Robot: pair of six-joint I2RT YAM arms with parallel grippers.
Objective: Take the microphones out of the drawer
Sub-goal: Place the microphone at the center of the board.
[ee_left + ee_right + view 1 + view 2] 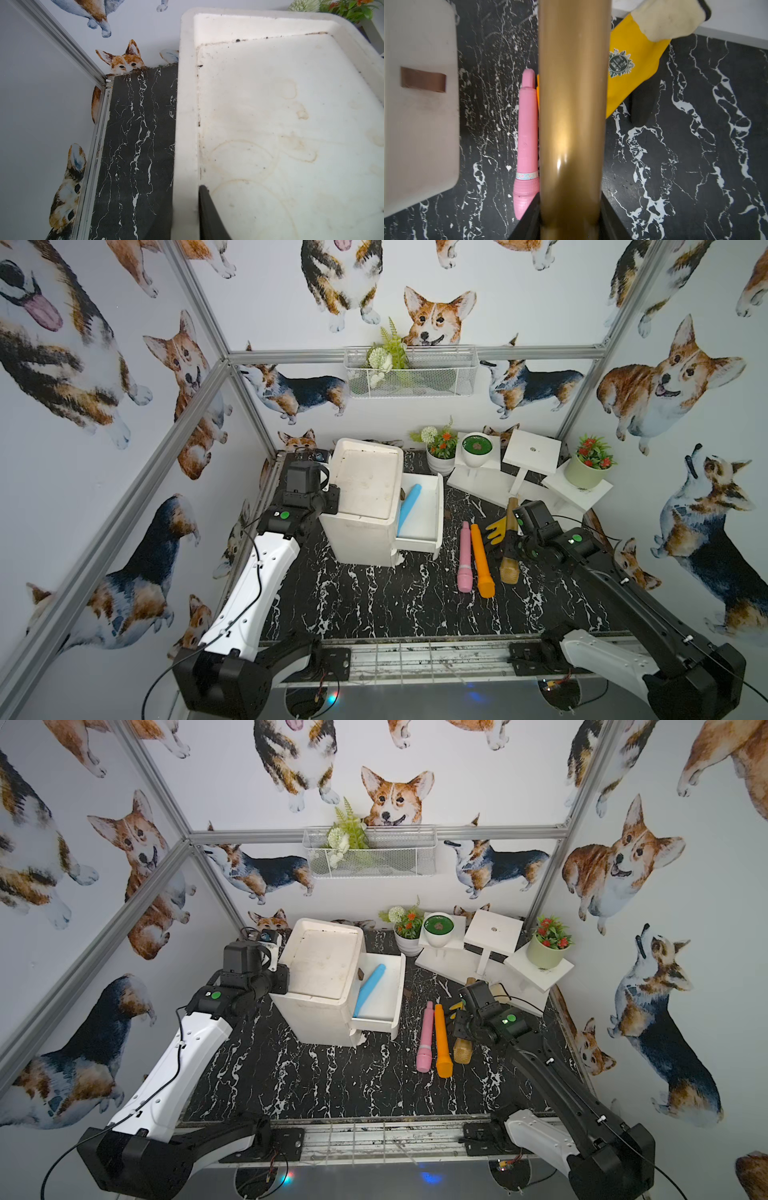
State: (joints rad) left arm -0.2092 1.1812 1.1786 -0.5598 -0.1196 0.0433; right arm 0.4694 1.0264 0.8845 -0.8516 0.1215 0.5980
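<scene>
Stretched from 7 o'clock at the base to about 10 o'clock with the left arm (257, 572), elbow low, wrist turned toward 3 o'clock, left gripper (331, 501) pinched nearly shut. Stretched from 5 o'clock to about 3 o'clock with the right arm (615, 585), wrist tipped down, right gripper (512, 545) clamped across the shaft of the gold microphone (571, 104).

Gold microphone (572, 124): both ends cut off, surface blurred.
Orange microphone (538, 93): only a sliver shows behind it.
Blue microphone (409, 510): near end hidden by cabinet (365, 485) edge.
</scene>
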